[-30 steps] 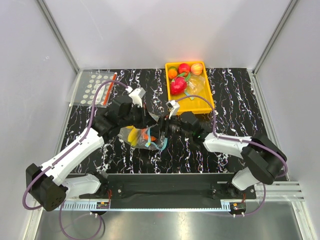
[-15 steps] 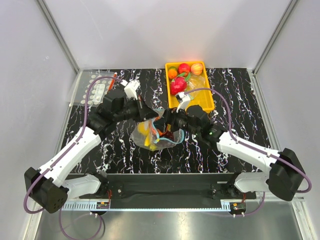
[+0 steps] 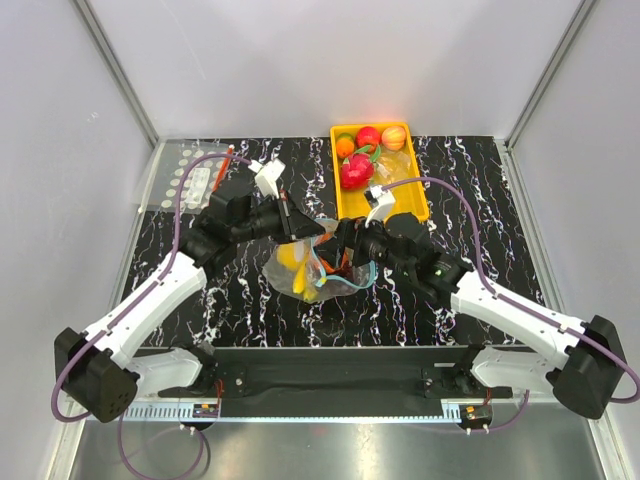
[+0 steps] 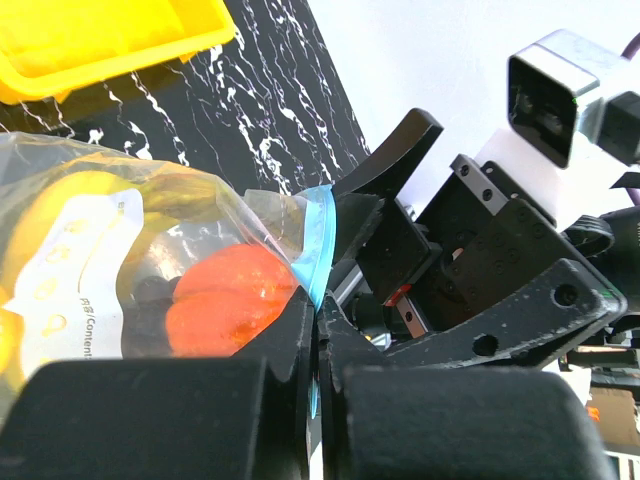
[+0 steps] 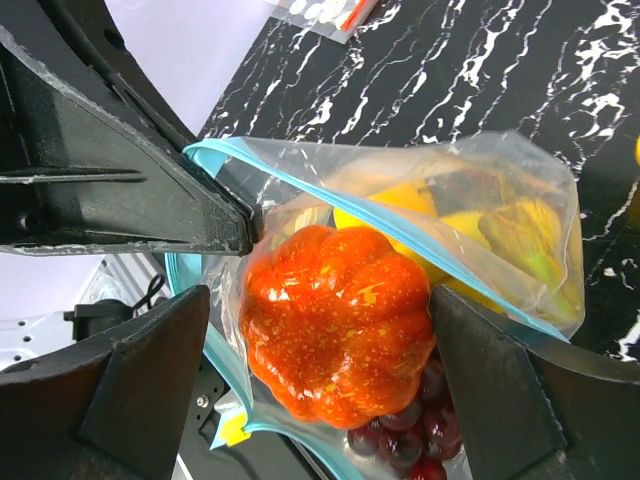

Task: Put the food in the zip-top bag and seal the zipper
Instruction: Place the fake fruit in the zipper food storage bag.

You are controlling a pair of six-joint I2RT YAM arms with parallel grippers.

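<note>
Around the middle of the worktop [image 3: 480,200], a little toward its near edge, the zip-top bag [image 3: 318,268] had shifted within the last second. It had moved toward the right edge and slightly toward the yellow tray [image 3: 412,212] at the far edge. Both arms had risen a little with it, the right arm shifting more than the left.

The left tool [image 4: 317,315] was pressed together on the zipper [image 4: 320,240], pinching the teal strip at one end of the mouth. The right tool [image 5: 320,300] stood spread wide, one finger on each side of the orange-red fruit in the bag's mouth, gripping nothing.

The loading looked still under way, and the right tool's opening read as letting go of the fruit in the bag. One arm anchored the strip while the other stood open around the fruit it had just released.

The bag was clear, soft and crumpled, with a white printed patch on one face. Inside, a ribbed orange-red fruit [image 5: 335,320] pressed against the film. Yellow fruit [image 5: 440,215] lay behind it and dark grapes [image 5: 410,425] beside it. In the right wrist view the two teal edges ran apart, so the mouth gaped unsealed. Whether the bag's bottom touched the worktop could not be told.
</note>
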